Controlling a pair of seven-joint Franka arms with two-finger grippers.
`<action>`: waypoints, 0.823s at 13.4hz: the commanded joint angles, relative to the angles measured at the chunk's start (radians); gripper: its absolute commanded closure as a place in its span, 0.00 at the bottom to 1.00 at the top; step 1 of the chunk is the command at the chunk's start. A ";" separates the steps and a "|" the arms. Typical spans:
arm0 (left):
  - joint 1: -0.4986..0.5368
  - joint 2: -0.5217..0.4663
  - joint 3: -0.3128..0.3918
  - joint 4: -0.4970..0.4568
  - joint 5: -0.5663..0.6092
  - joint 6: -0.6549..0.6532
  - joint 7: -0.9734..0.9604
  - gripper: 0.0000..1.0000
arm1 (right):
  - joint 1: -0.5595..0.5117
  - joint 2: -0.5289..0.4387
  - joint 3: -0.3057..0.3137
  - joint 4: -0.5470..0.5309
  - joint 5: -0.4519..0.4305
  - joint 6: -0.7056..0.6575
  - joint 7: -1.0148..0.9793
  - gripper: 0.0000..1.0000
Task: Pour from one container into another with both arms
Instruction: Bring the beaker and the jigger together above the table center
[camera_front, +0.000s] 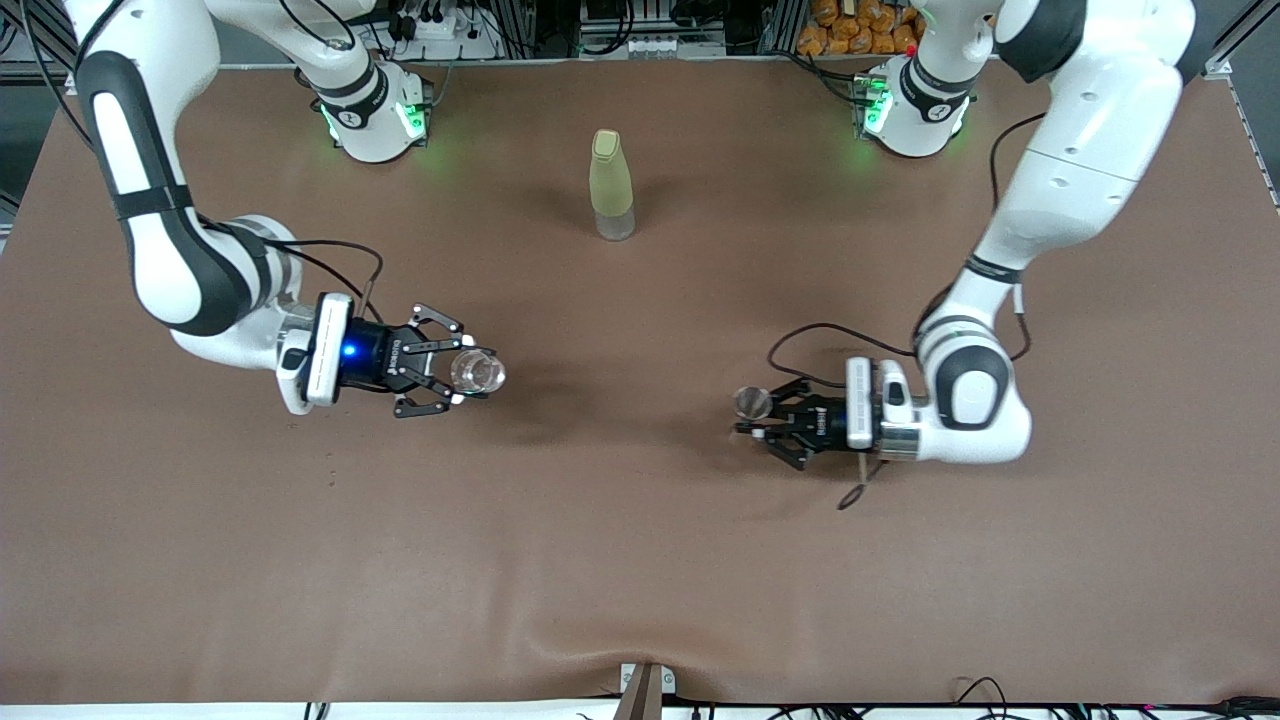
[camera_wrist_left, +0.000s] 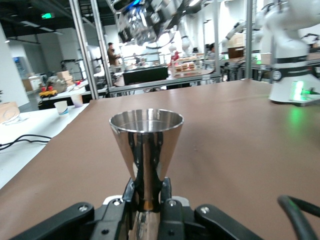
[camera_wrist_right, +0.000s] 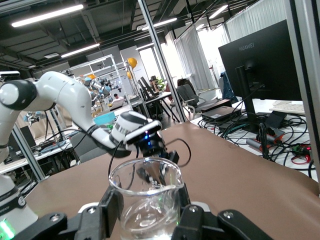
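Brown-covered desk, both cups gripped and lifted, pour not yet begun.
Over the right arm's end of the desk, the right gripper has its fingers clamped on the clear glass cup, upright, seemingly with a little liquid in it. Between the arms stands a yellow-green bottle, untouched. Over the left arm's end, the left gripper pinches the waist of the metal measuring cup, also upright. The 2 cups are well apart; bringing them together and tipping remains. A monitor reads "HUAWEI".

Left claw and right claw clamped, raised.
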 joint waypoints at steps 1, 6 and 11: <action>-0.084 0.007 0.008 -0.007 -0.131 0.088 0.001 1.00 | 0.071 -0.027 -0.007 -0.017 0.089 0.072 0.014 0.80; -0.239 0.047 0.010 0.002 -0.297 0.231 0.008 1.00 | 0.224 -0.013 -0.007 -0.018 0.324 0.172 0.003 0.81; -0.334 0.101 0.021 0.048 -0.340 0.283 0.007 1.00 | 0.260 0.017 -0.009 0.011 0.333 0.212 0.002 0.81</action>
